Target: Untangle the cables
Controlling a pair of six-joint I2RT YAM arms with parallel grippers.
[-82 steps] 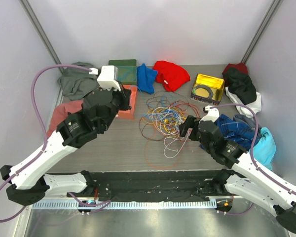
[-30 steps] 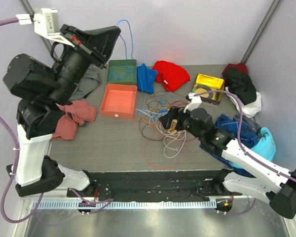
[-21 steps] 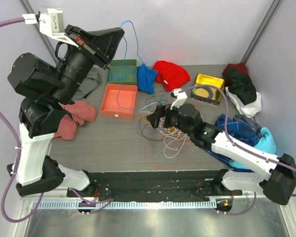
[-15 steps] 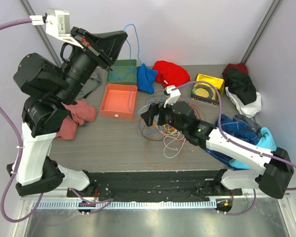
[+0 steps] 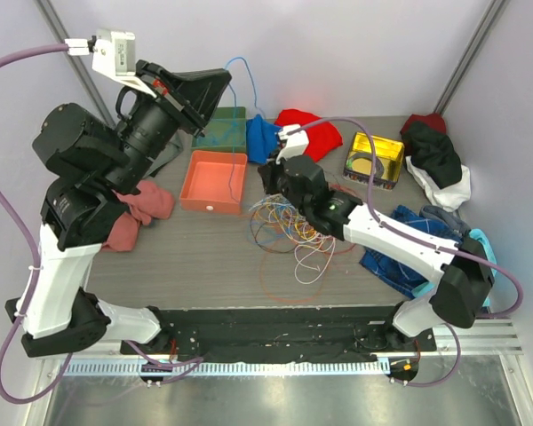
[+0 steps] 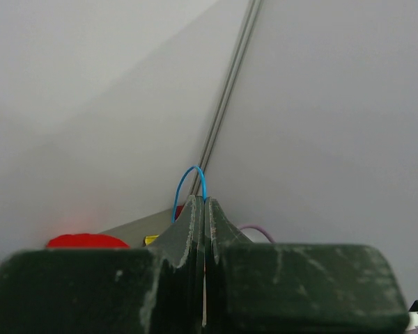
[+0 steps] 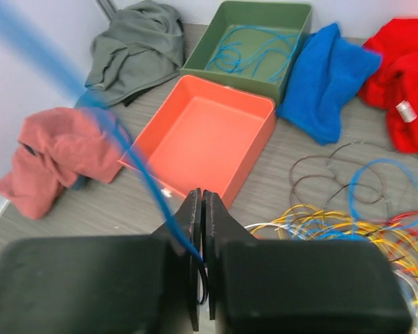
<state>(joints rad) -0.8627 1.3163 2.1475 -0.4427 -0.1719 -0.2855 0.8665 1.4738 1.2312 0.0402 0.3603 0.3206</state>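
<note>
The cables (image 5: 289, 220) lie as a loose tangle of yellow, orange, blue, white and brown loops on the table; the right wrist view shows the cables (image 7: 348, 224) at lower right. My left gripper (image 5: 222, 82) is raised high at the back left, shut on a thin blue cable (image 5: 246, 75) that arcs out of its tips (image 6: 198, 202). The blue cable (image 7: 129, 149) runs down to my right gripper (image 7: 200, 202), which is shut on it. The right gripper (image 5: 266, 175) hovers between the orange tray and the tangle.
A green tray (image 5: 220, 129) holding blue cables stands behind an orange tray (image 5: 215, 182). Red (image 5: 309, 133), blue (image 5: 265, 140), grey (image 5: 164, 149) and pink (image 5: 129, 209) cloths lie around them. A yellow tin (image 5: 373, 158) and more garments (image 5: 435, 164) sit at the right.
My right arm swept left and farther back over the tangle, then its jaws shut on the blue cable. The left arm lifted high with the cable.
</note>
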